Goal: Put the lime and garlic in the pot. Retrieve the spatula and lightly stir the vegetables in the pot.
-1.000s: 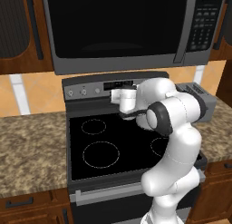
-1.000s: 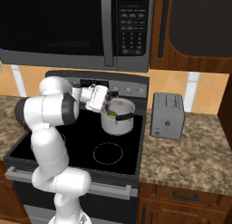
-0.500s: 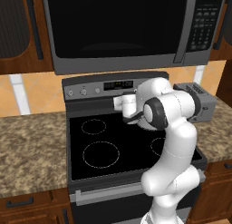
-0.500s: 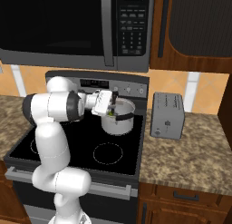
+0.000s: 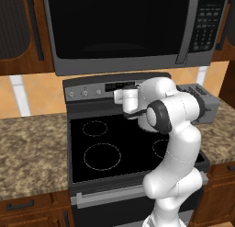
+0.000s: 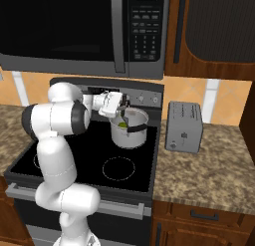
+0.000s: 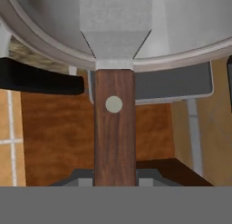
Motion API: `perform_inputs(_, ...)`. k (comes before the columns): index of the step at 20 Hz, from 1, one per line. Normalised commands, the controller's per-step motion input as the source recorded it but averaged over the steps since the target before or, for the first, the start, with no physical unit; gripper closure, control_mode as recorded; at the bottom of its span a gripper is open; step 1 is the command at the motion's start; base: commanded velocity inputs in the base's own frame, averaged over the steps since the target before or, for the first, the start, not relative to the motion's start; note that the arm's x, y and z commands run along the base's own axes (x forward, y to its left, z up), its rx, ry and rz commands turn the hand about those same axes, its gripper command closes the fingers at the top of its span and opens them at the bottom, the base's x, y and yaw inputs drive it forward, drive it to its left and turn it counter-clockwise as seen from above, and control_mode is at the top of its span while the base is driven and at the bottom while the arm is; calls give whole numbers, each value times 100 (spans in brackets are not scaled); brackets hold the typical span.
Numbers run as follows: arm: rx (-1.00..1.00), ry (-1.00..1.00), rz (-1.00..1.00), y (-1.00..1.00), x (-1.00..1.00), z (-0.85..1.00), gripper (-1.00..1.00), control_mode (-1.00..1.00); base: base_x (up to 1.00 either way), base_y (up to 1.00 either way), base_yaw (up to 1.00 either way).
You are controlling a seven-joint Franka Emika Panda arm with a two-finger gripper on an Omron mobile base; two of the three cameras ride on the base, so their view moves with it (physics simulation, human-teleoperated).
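On the stove's back right burner stands the silver pot, and the green lime lies inside it. My gripper hangs over the pot's left rim, shut on the spatula. In the hand view the spatula's brown wooden handle runs up the middle. Its grey blade reaches past the pot rim into the pot, and the pot's black handle sticks out to the left. The garlic is hidden. In the left base view my white hand shows and the arm covers the pot.
The black glass stove top has free burners in front and to the left. A grey toaster stands on the granite counter right of the stove. A microwave hangs low above the burners.
The hand with the spatula swung a little toward the pot and then partly back, and it now sits higher over the rim. The pot and the lime have stayed in place.
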Motion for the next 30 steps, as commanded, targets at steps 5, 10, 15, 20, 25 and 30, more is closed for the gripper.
perform_inputs(5, 0, -3, 0, 10, 25, 6, 100, -100, 0, 0, 0)
perform_inputs(10, 0, -7, 0, 4, 57, 26, 100, -100, 0, 0, 0)
perform_inputs(15, 0, -3, 0, 3, 7, 8, 100, -100, 0, 0, 0)
perform_inputs(20, 1, -3, -2, 9, -14, -7, 100, -100, 0, 0, 0)
perform_inputs(25, 2, -6, -4, 20, -36, -9, 100, -100, 0, 0, 0)
perform_inputs(30, 5, -4, -6, 4, -13, -20, 100, -100, 0, 0, 0)
